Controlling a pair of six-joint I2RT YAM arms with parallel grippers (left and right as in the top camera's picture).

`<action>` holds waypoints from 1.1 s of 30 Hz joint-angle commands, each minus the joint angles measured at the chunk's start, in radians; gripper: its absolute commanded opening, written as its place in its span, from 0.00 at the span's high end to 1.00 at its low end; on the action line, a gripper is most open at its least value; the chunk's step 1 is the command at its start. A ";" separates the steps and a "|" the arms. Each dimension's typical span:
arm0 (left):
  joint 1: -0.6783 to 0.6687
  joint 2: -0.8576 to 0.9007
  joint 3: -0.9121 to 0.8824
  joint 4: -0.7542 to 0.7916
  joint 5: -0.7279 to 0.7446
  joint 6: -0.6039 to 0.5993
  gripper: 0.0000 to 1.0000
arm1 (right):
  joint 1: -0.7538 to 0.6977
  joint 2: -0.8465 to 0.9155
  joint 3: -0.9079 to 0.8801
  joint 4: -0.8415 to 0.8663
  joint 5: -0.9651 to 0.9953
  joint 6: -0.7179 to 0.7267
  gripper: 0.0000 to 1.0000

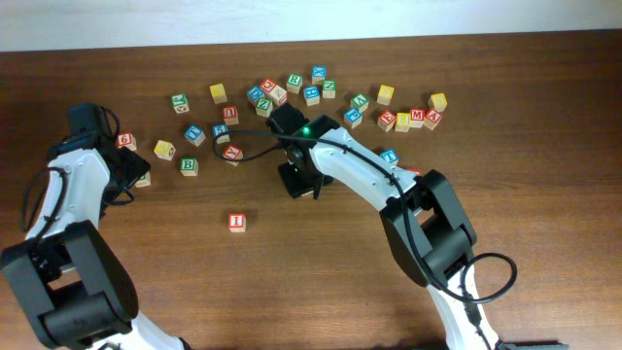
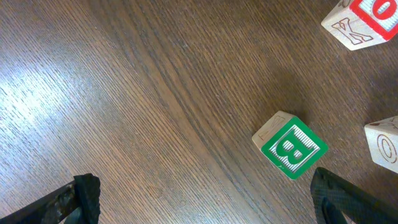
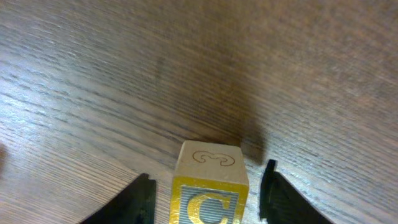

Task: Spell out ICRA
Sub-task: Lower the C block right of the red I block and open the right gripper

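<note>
c block [image 3: 210, 193] between parted fingers [image 3: 134, 202], right arm [image 1: 360, 170] outstretched

Green block [image 2: 291, 148]: B; yellow block [image 3: 210, 205]: C; red block [image 1: 236, 222]: I.

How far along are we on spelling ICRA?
Only the I block looks done: it sits alone, apart from the pile. In hand: the C block lies between the right gripper's open fingers, gaps on both sides. Left: no R or A placed yet; the left gripper is open, holding nothing.
</note>
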 commanded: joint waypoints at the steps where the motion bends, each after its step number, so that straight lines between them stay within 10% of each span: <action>1: 0.002 -0.022 -0.004 -0.001 -0.003 -0.003 0.01 | 0.008 0.014 -0.017 0.007 -0.002 0.011 0.66; 13: 0.002 -0.022 -0.004 -0.001 -0.003 -0.003 0.01 | 0.008 0.010 -0.014 0.016 -0.003 0.011 0.82; 33: 0.002 -0.022 -0.004 -0.001 -0.003 -0.003 0.01 | 0.161 -0.055 -0.015 -0.072 -0.074 0.233 0.82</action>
